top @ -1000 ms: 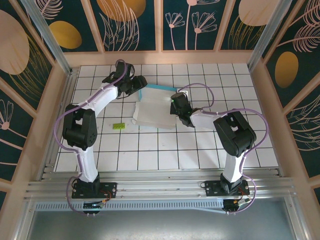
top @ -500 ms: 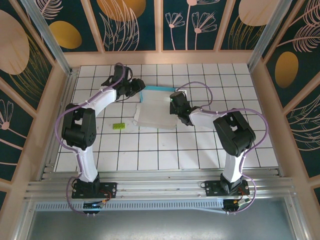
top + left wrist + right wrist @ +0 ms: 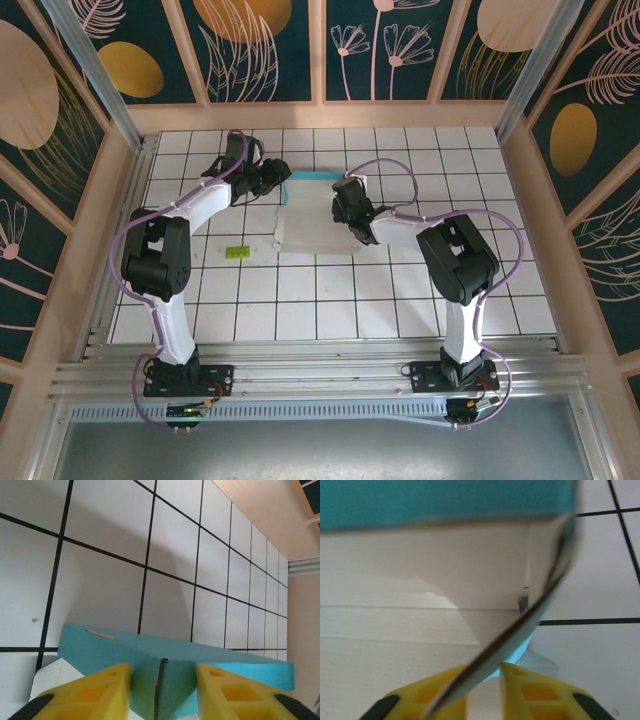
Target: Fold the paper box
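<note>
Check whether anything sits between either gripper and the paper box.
Nothing visible does. The left gripper straddles a teal wall of the paper box, and the right gripper has a flap edge between its fingers. The green block lies off to the left, apart from the box.

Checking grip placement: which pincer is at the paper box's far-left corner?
The left pincer, straddling the paper box's teal far wall at its corner; the right pincer straddles the right-side flap instead.

One paper box [image 3: 312,218], one lime-green block [image 3: 237,252], two pincers: left pincer [image 3: 283,181] and right pincer [image 3: 340,207].
</note>
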Available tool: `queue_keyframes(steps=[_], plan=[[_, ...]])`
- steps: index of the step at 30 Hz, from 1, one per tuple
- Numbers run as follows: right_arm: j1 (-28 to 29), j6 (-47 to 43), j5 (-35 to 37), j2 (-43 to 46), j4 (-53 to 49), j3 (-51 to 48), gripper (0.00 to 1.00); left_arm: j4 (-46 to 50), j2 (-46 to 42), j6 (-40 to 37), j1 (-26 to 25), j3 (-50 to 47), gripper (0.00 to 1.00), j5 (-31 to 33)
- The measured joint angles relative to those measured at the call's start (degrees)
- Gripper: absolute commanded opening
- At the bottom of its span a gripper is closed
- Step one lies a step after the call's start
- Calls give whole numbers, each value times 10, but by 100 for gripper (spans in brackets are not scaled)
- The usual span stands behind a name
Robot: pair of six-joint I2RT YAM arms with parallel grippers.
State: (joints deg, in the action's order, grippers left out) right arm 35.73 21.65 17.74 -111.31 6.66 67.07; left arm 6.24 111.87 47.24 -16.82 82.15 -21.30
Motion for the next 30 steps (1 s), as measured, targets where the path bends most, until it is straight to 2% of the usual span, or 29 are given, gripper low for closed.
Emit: queue_keyframes(steps=[6, 16, 17, 18, 19, 21, 24, 27, 30], plan=[[0, 0, -24, 17, 6, -47, 34, 0, 0, 0, -5, 0, 36, -15], [0, -24, -67, 143, -10, -103, 48, 2, 0, 0, -9, 0, 36, -23], [0, -31, -73, 161, -11, -110, 53, 3, 0, 0, -9, 0, 36, -23], [-1, -40, -77, 185, -11, -119, 70, 4, 0, 0, -9, 0, 36, -23], [-3, -52, -85, 210, -12, -131, 79, 4, 0, -1, -9, 0, 36, -23], [-16, -84, -105, 257, -10, -155, 81, 4, 0, -1, -9, 0, 36, -23], [-82, -149, -178, 295, -9, -174, 77, 5, 0, -1, -9, 0, 36, -23], [-168, -228, -239, 269, -9, -161, 75, 6, 0, -1, -9, 2, 36, -23], [-201, -314, -282, 221, -10, -142, 73, 13, 0, -1, -9, 5, 36, -23]])
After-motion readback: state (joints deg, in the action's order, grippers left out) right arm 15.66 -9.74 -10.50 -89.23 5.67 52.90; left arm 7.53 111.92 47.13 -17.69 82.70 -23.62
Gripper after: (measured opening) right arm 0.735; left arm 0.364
